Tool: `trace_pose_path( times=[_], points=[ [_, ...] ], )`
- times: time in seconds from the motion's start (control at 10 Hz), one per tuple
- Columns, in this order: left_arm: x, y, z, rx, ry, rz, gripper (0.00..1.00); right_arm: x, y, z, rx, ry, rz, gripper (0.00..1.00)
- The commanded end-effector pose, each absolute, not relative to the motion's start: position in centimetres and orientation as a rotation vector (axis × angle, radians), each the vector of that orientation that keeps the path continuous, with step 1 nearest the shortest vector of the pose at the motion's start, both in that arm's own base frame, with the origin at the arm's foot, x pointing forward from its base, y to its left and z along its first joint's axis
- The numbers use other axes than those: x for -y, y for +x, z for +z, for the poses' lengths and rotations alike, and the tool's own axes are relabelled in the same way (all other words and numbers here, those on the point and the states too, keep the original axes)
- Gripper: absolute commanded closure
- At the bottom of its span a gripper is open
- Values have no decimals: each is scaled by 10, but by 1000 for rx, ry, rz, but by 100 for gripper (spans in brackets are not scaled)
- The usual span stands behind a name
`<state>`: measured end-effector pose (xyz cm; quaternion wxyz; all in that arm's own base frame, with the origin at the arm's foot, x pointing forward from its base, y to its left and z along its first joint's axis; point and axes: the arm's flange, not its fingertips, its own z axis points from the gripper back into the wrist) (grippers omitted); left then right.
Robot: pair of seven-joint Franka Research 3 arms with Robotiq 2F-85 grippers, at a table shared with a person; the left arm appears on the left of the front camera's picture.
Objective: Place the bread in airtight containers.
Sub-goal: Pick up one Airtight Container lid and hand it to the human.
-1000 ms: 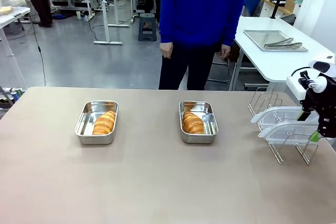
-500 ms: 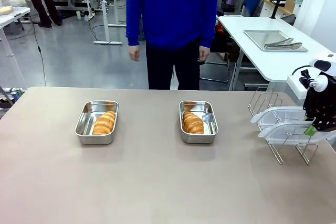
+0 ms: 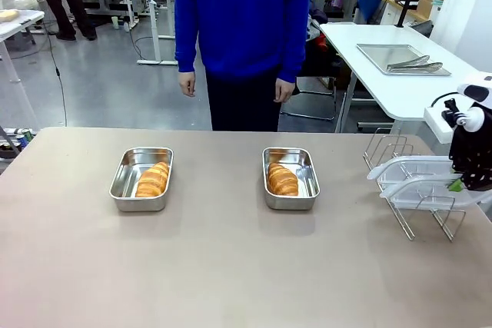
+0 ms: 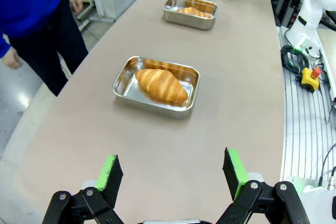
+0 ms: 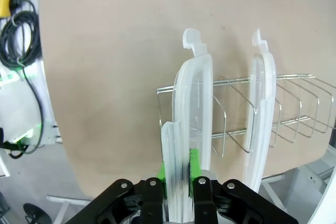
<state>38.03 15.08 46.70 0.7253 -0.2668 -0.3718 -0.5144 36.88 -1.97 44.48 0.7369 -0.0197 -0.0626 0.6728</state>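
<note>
As lid (image 5: 195,93) stands racked, right claw (image 5: 177,174) clamps it

Bright, even overhead light, faint soft shadows under the tins (image 3: 123,180), steel glinting; wrist views bend at edges.

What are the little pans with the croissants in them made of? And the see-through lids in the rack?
The tins look like shiny metal, probably stainless steel: their silver walls mirror the croissants. Each lid looks like clear, slightly milky plastic: the wires behind show through it. The rack looks like thin bare metal wire.
</note>
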Motion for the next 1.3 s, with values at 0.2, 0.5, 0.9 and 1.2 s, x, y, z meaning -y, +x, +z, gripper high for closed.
trace_pose_path(
  times=[0.2, 0.5, 0.9, 1.2],
  points=[
    [-151, 379, 466, 833, -584, -1152, 0, 12, 362, 521, 160, -199, 1361, 92],
    [-151, 379, 466, 833, -584, -1152, 0, 9, 358, 592, 163, -210, 1329, 92],
    [-151, 379, 466, 833, -584, -1152, 0, -21, 354, 654, 312, -315, 1449, 92],
    [-151, 379, 466, 833, -584, -1152, 0, -72, 384, 661, 426, -410, 1743, 92]
  ],
)
